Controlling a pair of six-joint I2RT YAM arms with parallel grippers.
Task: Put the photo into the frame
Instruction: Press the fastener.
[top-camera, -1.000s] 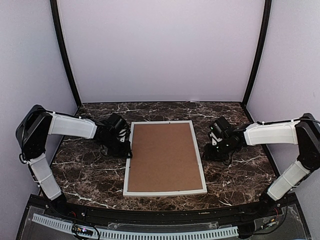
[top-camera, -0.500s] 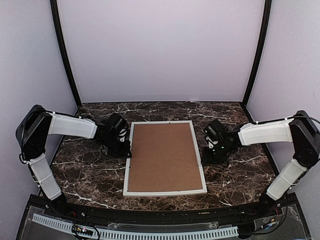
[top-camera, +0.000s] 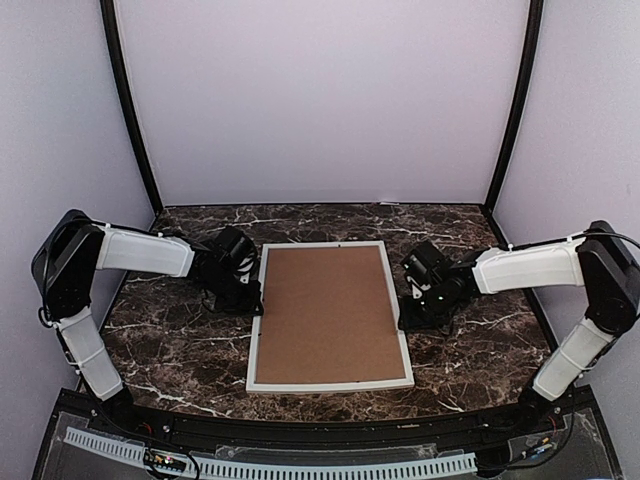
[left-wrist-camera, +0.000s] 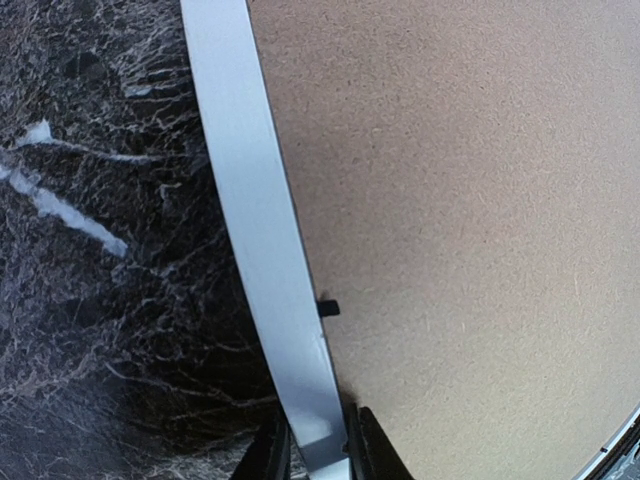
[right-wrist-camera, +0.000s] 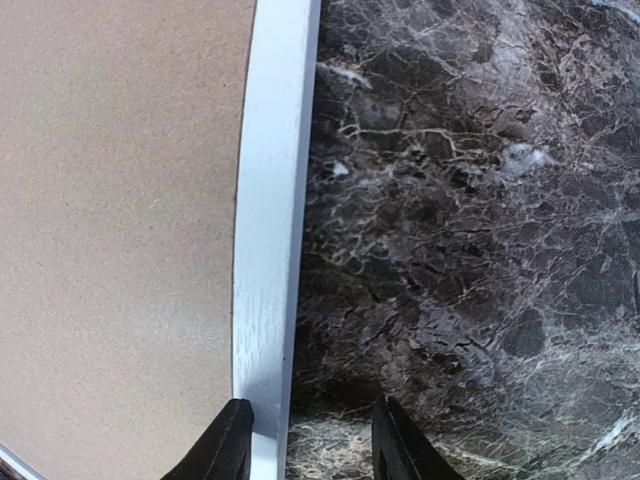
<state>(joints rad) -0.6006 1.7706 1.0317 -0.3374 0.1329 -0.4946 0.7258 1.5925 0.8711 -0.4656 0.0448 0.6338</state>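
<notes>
Brown cardboard (top-camera: 325, 312) fills the middle of the white frame (top-camera: 330, 384), which lies flat at the centre of the top view on the dark marble table (top-camera: 170, 340). The photo shows in none of the 3 views, and I cannot tell whether it sits under the cardboard.

At the middle left of the top view, the left gripper (left-wrist-camera: 320, 452) clenches the frame's left rail, with 1 finger on each side of it. A small black tab (left-wrist-camera: 327, 306) sticks out from that rail over the cardboard. At the middle right, the right gripper (right-wrist-camera: 310, 440) straddles the right rail with its jaws released. 1 finger is touching or just beside the rail's inner edge, and the other stands apart over the table.

Either the photo is already in behind the cardboard and only fastening is left, or the frame has yet to be opened and the whole job remains. The pictures do not settle which.
</notes>
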